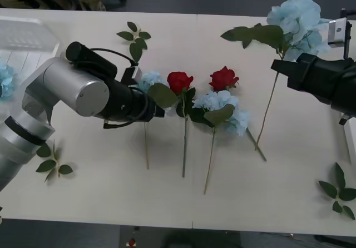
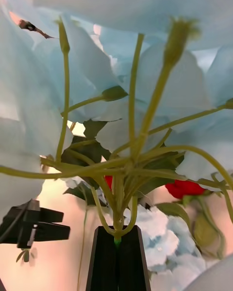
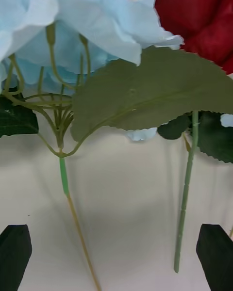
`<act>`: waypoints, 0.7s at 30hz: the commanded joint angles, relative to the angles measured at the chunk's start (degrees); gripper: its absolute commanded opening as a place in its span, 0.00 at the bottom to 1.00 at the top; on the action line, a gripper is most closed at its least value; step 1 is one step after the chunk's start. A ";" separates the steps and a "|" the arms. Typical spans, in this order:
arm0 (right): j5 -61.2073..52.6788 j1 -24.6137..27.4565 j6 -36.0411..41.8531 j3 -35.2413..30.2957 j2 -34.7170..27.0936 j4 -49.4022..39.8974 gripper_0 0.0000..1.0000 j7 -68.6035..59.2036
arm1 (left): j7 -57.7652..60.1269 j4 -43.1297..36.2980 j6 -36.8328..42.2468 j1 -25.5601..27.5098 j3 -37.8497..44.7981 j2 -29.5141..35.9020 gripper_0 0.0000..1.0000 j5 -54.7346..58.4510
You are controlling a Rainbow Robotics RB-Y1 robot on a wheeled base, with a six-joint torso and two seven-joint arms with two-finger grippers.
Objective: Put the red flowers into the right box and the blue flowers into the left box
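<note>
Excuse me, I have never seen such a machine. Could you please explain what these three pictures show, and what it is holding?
This is a robot with two arms. One picture looks down at the pale table from above the arms; the other two come from cameras on each wrist.

The right gripper has its black fingers shut on the stem of a pale sky-blue artificial hydrangea, holding it above the table's right side.

The left gripper is open, its fingers apart, facing another blue hydrangea that lies on the table.

Also lying there are two artificial red roses on thin green stems, a third blue cluster and loose green leaf sprigs. At far left stands a white slotted plastic box.
</note>
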 commanded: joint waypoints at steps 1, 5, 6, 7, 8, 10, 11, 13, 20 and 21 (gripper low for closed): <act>-3.85 -0.63 -1.79 1.09 0.47 -1.89 0.00 7.07 | 2.04 -0.56 -0.37 -1.38 -0.41 -0.63 1.00 -1.74; -6.22 -0.72 -6.71 5.05 0.29 -1.80 0.00 11.29 | 1.96 2.34 -0.55 -3.40 -1.64 -1.43 1.00 -1.91; -6.57 -0.80 -8.55 6.63 0.20 -1.71 0.00 12.43 | 1.96 2.34 -0.46 -3.49 -1.64 -1.43 1.00 -1.91; -6.66 -0.72 -9.61 7.51 0.03 -1.71 0.00 13.04 | 1.87 2.34 -0.55 -3.58 -1.64 -1.43 1.00 -1.83; -6.84 -0.89 -12.16 9.79 -0.24 -1.71 0.00 14.54 | 1.16 1.90 -0.81 -3.58 -1.64 -1.43 1.00 -1.91; -7.63 -1.16 -15.32 12.43 -0.67 -1.71 0.00 15.68 | -2.09 0.41 -0.99 -3.32 -1.02 -1.16 1.00 -1.56; -7.89 -1.42 -17.08 14.19 -1.03 -1.71 0.00 15.86 | -5.08 -0.91 -0.90 -2.96 0.12 -0.90 1.00 -1.04; -8.24 -1.86 -19.54 16.83 -1.47 -1.80 0.00 15.94 | -10.44 -3.55 -0.81 -2.00 1.97 -0.63 1.00 0.11; -8.33 -3.97 -25.96 23.94 -1.47 -1.45 0.00 16.73 | -33.55 -8.38 -0.55 1.61 9.79 0.16 1.00 13.99; -8.33 -4.23 -27.01 25.00 -1.47 -1.36 0.00 16.73 | -37.86 -8.38 -0.37 2.22 11.02 0.60 1.00 17.51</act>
